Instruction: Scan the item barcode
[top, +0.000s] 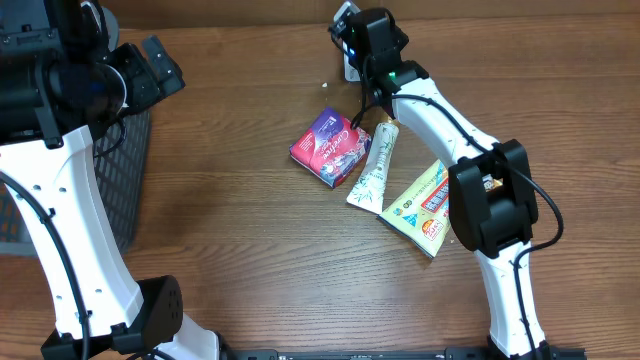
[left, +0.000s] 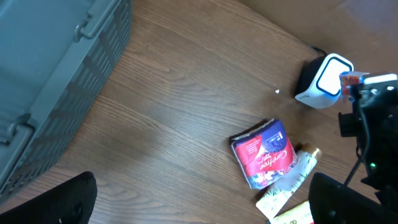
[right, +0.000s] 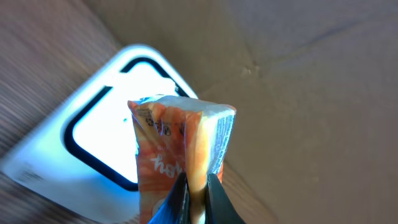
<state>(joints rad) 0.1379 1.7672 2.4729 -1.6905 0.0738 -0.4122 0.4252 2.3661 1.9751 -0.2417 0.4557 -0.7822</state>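
Observation:
An orange packet (right: 180, 149) is pinched between the fingers of my right gripper (right: 198, 186), which is shut on its lower edge. The packet stands upright right in front of the white scanner (right: 93, 143) and its black-framed, lit window. In the overhead view the right gripper (top: 352, 40) hangs at the table's far edge, covering most of the scanner (top: 350, 68). The left wrist view shows the scanner (left: 324, 81) with the orange packet (left: 353, 78) beside its face. My left gripper (left: 205, 205) is open and empty, high above the table's left side.
A red-and-purple pack (top: 330, 147), a white tube (top: 375, 165) and a yellow-green packet (top: 425, 205) lie together in mid-table. A grey mesh basket (top: 120, 190) stands at the left edge under the left arm.

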